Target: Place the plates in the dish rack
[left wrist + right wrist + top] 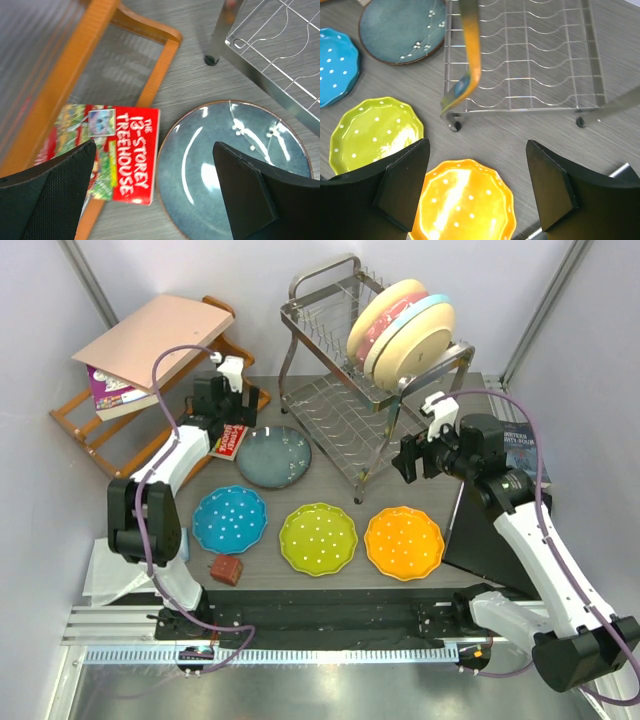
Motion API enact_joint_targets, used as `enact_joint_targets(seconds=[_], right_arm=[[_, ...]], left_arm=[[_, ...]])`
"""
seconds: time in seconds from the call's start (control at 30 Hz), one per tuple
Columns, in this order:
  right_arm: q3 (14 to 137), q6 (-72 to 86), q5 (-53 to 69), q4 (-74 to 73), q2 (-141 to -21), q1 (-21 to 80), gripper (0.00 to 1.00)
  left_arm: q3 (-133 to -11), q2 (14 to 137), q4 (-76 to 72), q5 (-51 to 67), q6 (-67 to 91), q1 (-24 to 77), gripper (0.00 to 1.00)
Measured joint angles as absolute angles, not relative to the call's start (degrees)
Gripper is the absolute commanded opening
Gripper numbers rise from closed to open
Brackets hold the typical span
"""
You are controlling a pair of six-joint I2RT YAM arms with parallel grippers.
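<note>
**Jaws spread on both arms, dinnerware lying flat on the desk**

Along the near edge of the grey wood-grain top, three scalloped plates lie in a row. They are glossy and sprinkled with white dots. The blue plate is toward the left, the lime green plate in the middle and the orange plate toward the right, each apart from its neighbour. Behind the blue one, nearer the desk's middle, lies the dark grey-blue plate. It is round, with a thin brown rim, and its glaze carries a few white flecks and catches the lights.

The dish rack stands at the far edge, right of centre. Its frame is polished steel tube, and thin chrome wire bent into wavy slots forms its two shelves. In the upper tier several plates, cream, pink and pale blue, stand on edge, leaning. One front foot of the rack rests just beyond the gap between the lime green and orange plates, touching neither.

The left gripper hangs over the far-left part of the desk, its black fingers released and wide, holding nothing. Below it a red paperback lies flat just beside the grey-blue plate's rim. The book overlaps a rail of the slanted wooden shelf in the far-left corner.

The right gripper hovers off the rack's front right, above the orange plate's far side. Its fingers are likewise spread, with only air between them.
</note>
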State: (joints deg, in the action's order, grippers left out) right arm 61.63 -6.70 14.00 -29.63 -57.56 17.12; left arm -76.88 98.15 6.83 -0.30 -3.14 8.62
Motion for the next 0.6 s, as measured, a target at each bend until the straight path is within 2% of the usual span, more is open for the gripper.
enact_joint_targets(seconds=[0.3, 0.4, 0.53, 0.6], right_arm=[[59.4, -6.0, 16.0, -21.1, -59.1, 20.7, 0.79], [59.4, -5.7, 14.6, -18.2, -60.8, 21.0, 0.77], [59.4, -4.9, 11.8, -14.2, -64.3, 21.0, 0.69], [59.4, -4.2, 9.6, -12.6, -66.0, 21.0, 0.69]], left_arm=[[-83.2, 104.1, 6.9, 2.5, 1.5, 8.6, 0.99], [-83.9, 104.2, 6.8, 3.1, 2.7, 8.7, 0.99], [-84.4, 104.8, 6.3, 3.1, 3.0, 9.3, 0.99], [-85.9, 106.1, 6.2, 3.5, 2.9, 9.8, 1.0]])
